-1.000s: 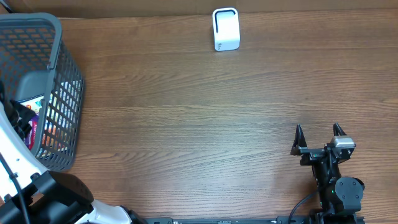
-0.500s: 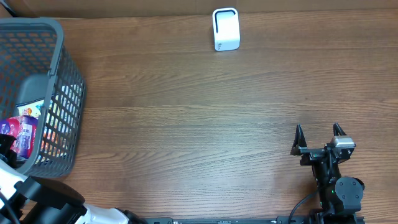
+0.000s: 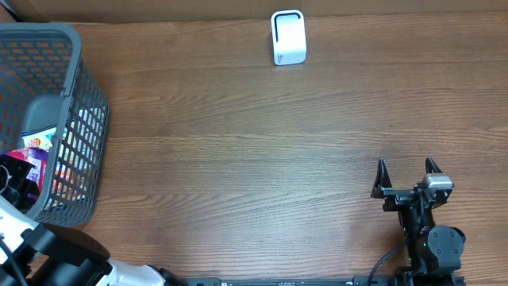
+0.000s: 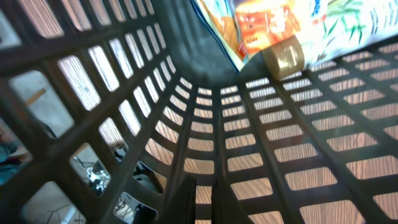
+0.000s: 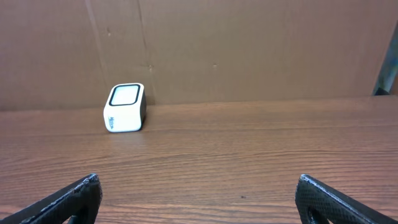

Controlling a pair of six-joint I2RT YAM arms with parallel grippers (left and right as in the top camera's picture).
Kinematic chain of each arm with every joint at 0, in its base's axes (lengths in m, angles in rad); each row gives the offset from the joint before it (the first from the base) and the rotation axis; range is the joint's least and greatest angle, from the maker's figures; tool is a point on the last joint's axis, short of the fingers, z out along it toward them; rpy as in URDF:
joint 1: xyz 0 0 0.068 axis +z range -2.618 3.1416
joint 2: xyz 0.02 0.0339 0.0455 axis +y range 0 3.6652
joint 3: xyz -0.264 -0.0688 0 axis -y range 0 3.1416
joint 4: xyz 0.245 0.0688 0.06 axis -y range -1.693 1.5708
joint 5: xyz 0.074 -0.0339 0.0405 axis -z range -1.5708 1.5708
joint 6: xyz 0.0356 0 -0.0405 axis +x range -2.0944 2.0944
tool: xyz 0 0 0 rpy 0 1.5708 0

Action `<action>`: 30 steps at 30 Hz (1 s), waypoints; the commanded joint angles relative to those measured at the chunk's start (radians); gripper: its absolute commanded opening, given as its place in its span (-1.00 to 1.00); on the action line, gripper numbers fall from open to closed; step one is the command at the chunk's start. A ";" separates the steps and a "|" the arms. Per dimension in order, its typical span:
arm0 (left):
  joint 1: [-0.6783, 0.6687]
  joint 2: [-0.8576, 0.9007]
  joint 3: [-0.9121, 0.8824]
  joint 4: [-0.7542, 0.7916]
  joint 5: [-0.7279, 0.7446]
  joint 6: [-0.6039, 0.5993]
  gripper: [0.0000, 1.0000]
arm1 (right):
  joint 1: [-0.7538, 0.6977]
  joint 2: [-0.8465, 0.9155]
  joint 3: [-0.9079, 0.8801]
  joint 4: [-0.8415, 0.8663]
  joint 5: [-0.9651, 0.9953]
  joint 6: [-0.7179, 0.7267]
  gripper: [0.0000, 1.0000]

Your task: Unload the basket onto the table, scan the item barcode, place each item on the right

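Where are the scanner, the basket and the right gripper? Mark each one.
scanner [image 3: 288, 36], overhead view, middle of its white top face.
basket [image 3: 86, 139], overhead view, on its grey mesh side wall.
right gripper [image 3: 405, 164], overhead view, midway between the tips of its open jaws.

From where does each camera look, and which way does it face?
Overhead: above the table, facing down at basket, scanner, left pincer, right pincer.
Left wrist: inside the basket, facing its mesh and packets; left pincer hardly shows.
Right wrist: low over table, facing scanner; right pincer's open tips in bottom corners.
Overhead and right wrist share the scanner.
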 commanded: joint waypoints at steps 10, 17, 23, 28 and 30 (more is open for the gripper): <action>-0.003 -0.123 -0.052 -0.003 0.079 0.022 -0.92 | 0.003 -0.011 -0.010 0.006 0.009 -0.005 1.00; -0.003 -0.179 -0.052 -0.003 0.082 0.026 -0.92 | 0.003 -0.011 -0.010 0.006 0.009 -0.005 1.00; -0.003 -0.185 -0.062 -0.003 0.079 0.025 -0.92 | 0.003 -0.011 -0.010 0.006 0.009 -0.005 1.00; -0.003 -0.186 -0.138 -0.003 0.099 0.024 -0.91 | 0.003 -0.011 -0.010 0.006 0.009 -0.005 1.00; -0.003 -0.186 -0.166 -0.003 0.105 0.025 -0.92 | 0.003 -0.011 -0.010 0.006 0.009 -0.005 1.00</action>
